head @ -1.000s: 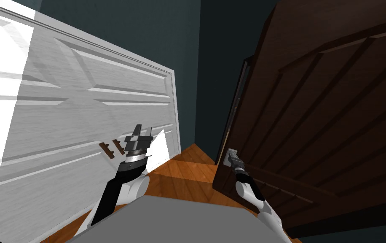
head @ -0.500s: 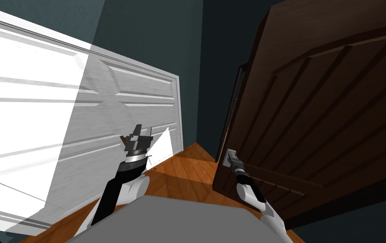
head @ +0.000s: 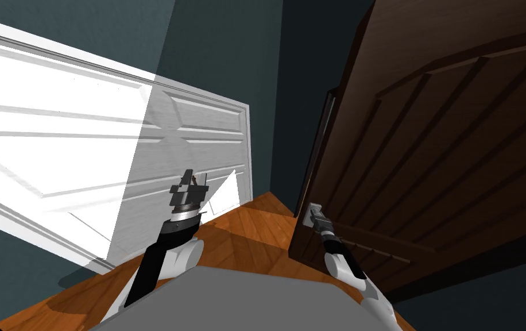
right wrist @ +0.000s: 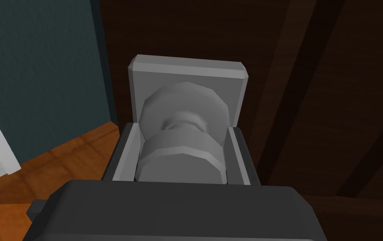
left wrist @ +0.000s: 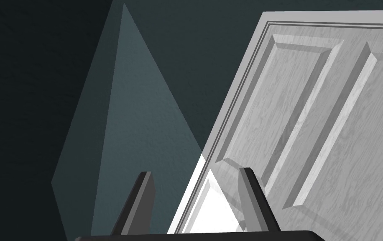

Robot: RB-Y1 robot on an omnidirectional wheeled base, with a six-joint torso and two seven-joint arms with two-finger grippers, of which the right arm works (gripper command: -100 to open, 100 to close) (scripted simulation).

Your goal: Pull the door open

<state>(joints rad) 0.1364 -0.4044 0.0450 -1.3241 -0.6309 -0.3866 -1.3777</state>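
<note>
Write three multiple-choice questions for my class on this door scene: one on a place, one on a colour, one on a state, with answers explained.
1. Where is the right gripper?
A. hanging free in the air
B. at the knob of the dark brown door
C. on that door's top edge

2. What colour is the knob?
A. grey
B. red
C. gold

3. What state is the left gripper in?
A. shut on a handle
B. open
C. shut on nothing

Answers:
1 B: its fingers press the knob's sides.
2 A: the knob and its plate are plain grey.
3 B: its fingers stand apart with nothing between them.
</note>
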